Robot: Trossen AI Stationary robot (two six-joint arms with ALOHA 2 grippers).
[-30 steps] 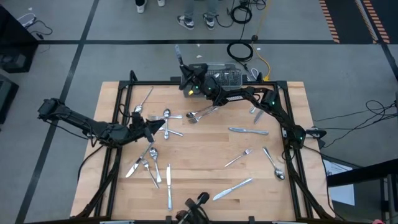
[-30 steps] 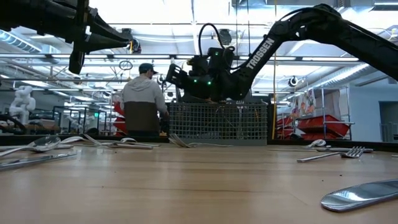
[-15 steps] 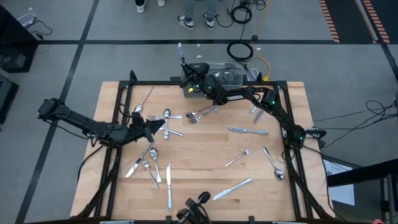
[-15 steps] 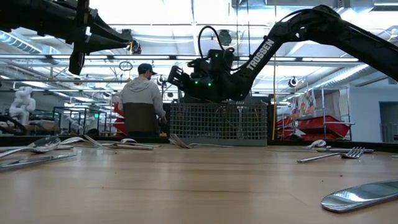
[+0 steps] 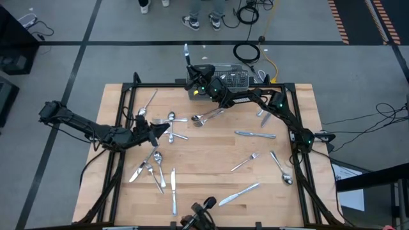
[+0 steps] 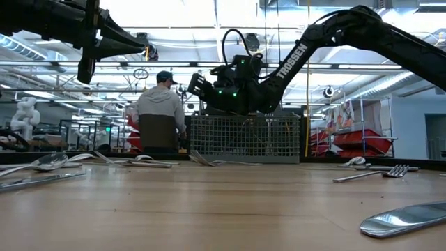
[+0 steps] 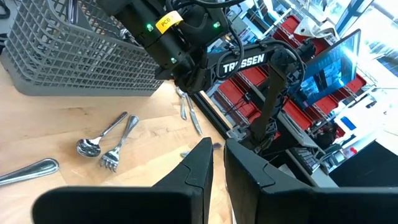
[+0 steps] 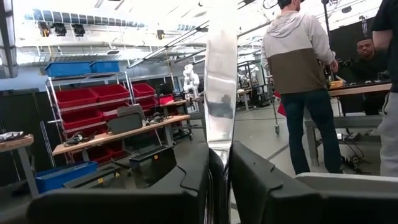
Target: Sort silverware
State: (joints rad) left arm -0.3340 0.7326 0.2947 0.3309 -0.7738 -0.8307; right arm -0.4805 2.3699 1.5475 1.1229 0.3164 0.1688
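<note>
Silverware (image 5: 246,133) lies scattered across the wooden table (image 5: 211,166). My right gripper (image 5: 190,69) hovers over the left end of the wire basket (image 5: 231,78), pinching one upright piece, probably a knife (image 8: 221,74), its blade rising between my fingers (image 8: 186,180). My left gripper (image 5: 167,128) waits near the spoons, its jaws nearly together and holding nothing.

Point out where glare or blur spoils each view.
Low view: bright ceiling lights wash out the top, and the knife nearest the camera is out of focus. Right wrist view: the silverware piece between the right gripper's fingers mirrors the room; windows blow out. Left wrist view: bright glare at the upper right. High view: even light.
</note>
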